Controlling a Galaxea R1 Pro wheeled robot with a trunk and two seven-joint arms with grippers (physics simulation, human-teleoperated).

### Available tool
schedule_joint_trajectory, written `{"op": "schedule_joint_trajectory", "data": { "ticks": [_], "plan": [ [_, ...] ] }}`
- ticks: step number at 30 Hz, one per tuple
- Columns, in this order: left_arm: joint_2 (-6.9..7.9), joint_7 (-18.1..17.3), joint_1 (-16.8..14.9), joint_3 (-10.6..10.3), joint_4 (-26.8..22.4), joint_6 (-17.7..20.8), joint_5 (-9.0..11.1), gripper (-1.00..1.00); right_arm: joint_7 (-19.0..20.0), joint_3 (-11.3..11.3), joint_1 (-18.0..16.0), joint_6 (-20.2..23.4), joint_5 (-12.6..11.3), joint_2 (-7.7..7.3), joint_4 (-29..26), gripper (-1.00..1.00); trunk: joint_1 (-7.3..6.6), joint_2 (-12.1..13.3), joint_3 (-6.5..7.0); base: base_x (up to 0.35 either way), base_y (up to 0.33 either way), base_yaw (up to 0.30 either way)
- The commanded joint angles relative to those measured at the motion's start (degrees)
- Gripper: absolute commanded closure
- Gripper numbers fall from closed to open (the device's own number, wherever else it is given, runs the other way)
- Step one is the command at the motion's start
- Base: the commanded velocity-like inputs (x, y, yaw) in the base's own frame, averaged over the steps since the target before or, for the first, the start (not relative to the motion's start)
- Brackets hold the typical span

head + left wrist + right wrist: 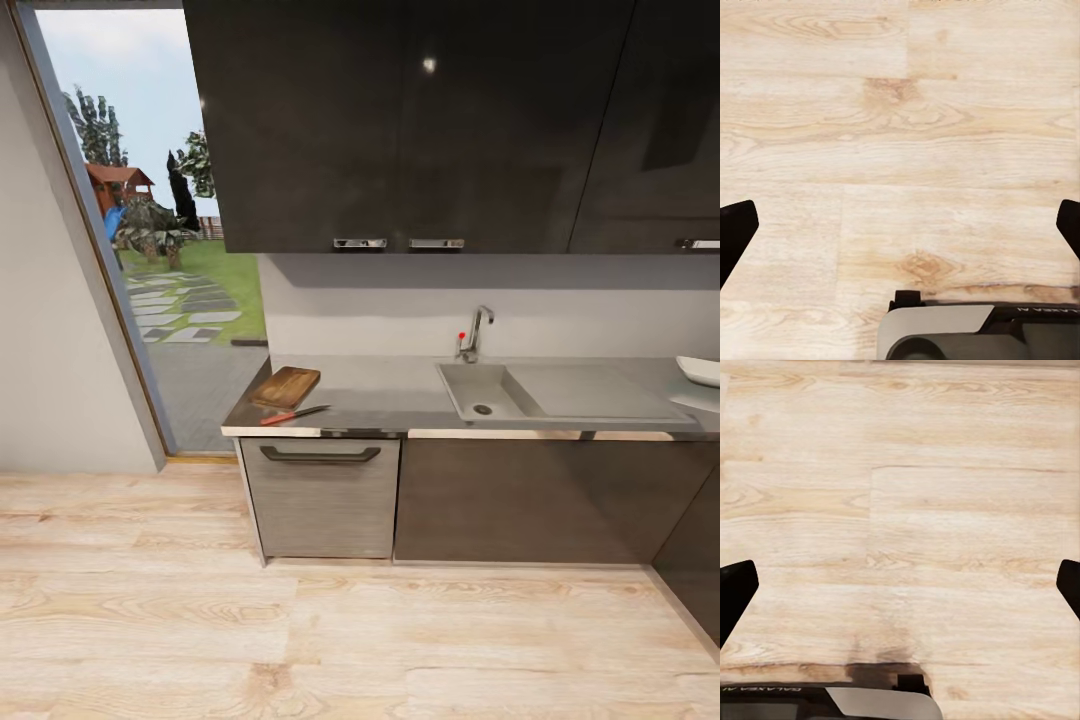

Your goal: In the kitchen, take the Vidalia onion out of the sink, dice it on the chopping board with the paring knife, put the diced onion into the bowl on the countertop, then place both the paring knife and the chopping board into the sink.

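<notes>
The left gripper (900, 225) hangs over bare light wood floor (870, 135), its two dark fingertips far apart at the edges of the left wrist view with nothing between them. The right gripper (900, 585) is the same: fingers spread wide, empty, pointing down at the planks. Neither is near any of the task's things; the whole counter lies ahead of the robot, across a stretch of floor.

From the head view, the sink (478, 392) sits in the countertop (390, 395) slightly right of centre, below the chrome tap (474, 335) with its red-tipped lever. The basin looks bare apart from the drain; the onion is not evident, though the near wall may hide a low corner at this angle. The drainboard runs off to the right toward the bowl (700, 370), which is cut by the frame edge.

The chopping board (286, 386) lies at the counter's left end, near the open doorway, and the paring knife (294, 414) rests just in front of it, close to the counter's edge, its long axis roughly along that edge with the orange-red handle to the left and blade to the right.

My judgement: the sink lies forward and a little to the right, so the right arm is the nearer one once the base closes in.
</notes>
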Motion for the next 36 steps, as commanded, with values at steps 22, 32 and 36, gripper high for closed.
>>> {"op": "schedule_joint_trajectory", "data": {
  "ticks": [22, 32, 36],
  "plan": [
    [0.15, 0.04, 0.01, 0.03, -0.12, -0.21, 0.03, -1.0, -0.03, 0.05, 0.0, -0.18, -0.05, 0.04, 1.2, -1.0, 0.04, -0.11, -0.1, 0.0, 0.0, 0.0],
    [0.14, 0.02, 0.01, 0.02, 0.22, -0.17, 0.03, -1.0, -0.03, -0.03, 0.0, -0.18, -0.06, 0.03, 1.2, -1.0, 0.04, -0.11, -0.1, 0.012, 0.017, 0.0],
    [0.24, 0.02, 0.01, 0.03, 0.13, -0.16, 0.03, -1.0, -0.03, -0.04, 0.0, -0.18, 0.0, 0.0, 1.2, -1.0, 0.04, -0.11, -0.1, 0.101, 0.222, 0.0]
  ]
}}
